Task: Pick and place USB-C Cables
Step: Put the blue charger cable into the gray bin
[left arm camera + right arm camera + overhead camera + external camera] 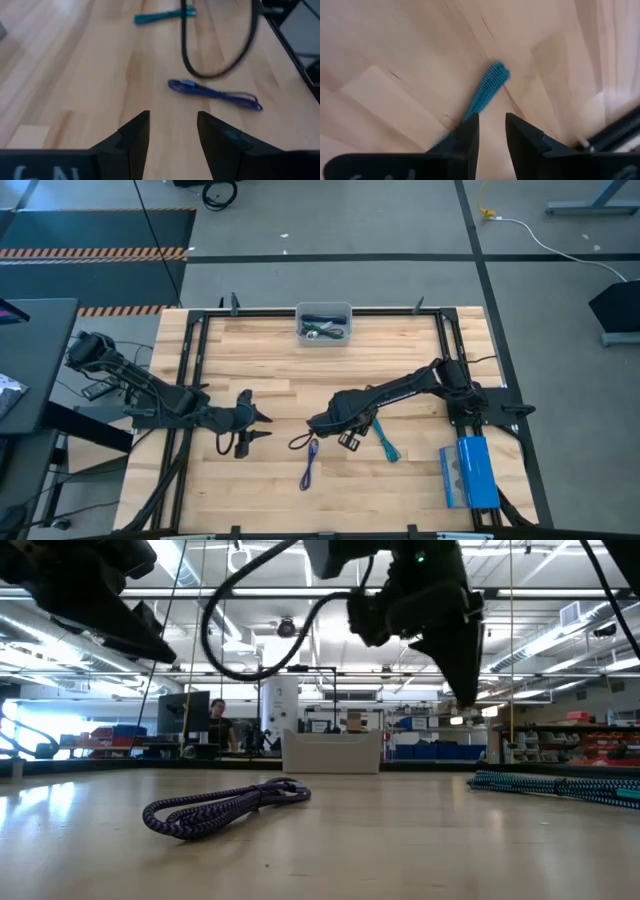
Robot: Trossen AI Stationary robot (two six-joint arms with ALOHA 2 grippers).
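High view: the whole desk is seen from above, with both arms, a bin at the far edge and a blue box by the right edge.
Low view: the purple cable is seen lying flat in a loop, and the teal cable is seen off to one side. A person is seen far back in the room.
Left wrist view: both cables are seen at once, well apart, with a black hose curved between them.
Right wrist view: only the teal cable is seen, just past the fingertips.
Writing: none can be read. White marks on the blue box are too small to tell.
Bin: a few cables are held in it, green and dark ones. No count can be made.
Left claw: held part open, nothing in it, above the desk left of the purple cable.
Right claw: held at a narrow gap, nothing in it, above the teal cable.
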